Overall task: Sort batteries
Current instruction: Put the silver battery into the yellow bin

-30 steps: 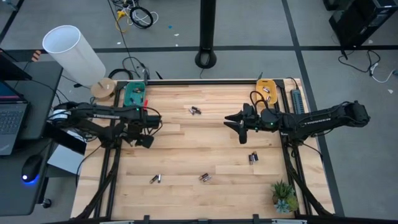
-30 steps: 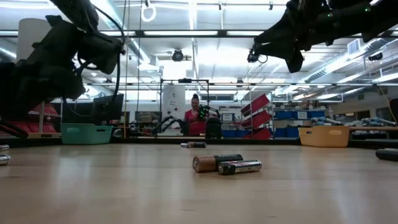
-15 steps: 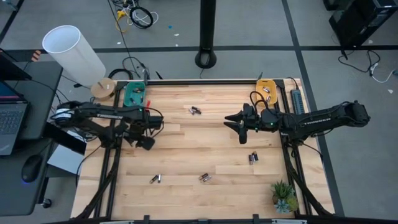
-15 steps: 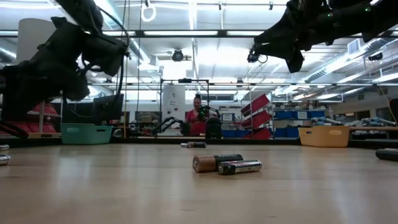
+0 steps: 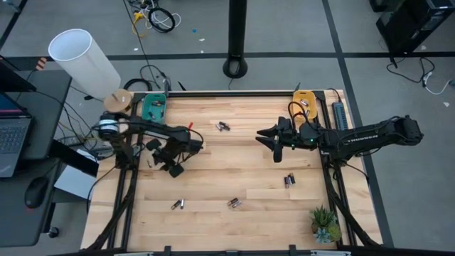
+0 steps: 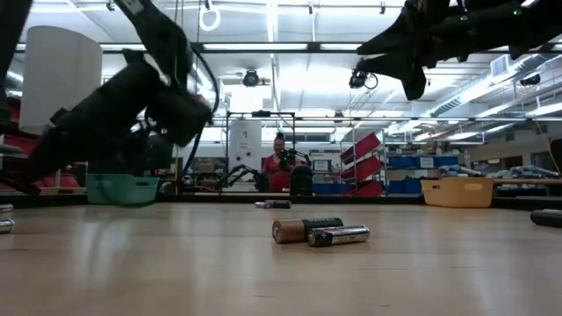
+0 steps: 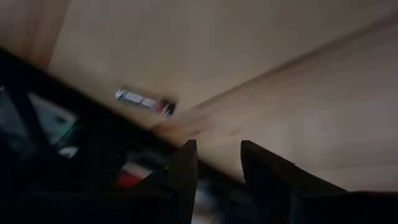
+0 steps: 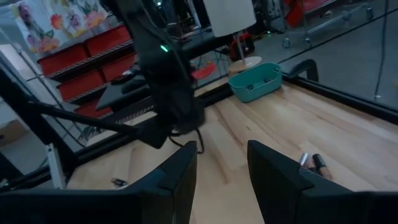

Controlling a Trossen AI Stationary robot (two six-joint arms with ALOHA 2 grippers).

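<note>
Dark left gripper [image 7: 214, 163] jaws apart, empty

The left wrist view was smeared throughout: one battery [image 7: 144, 102] showed only as a streak, and the dark shapes beside it could not be made out. In the low view the picture's left edge cut a battery [image 6: 5, 225], and the left arm [image 6: 123, 114] hid part of the teal tray [image 6: 123, 189]. What lay in the orange tray [image 5: 307, 104] was batteries.
</note>
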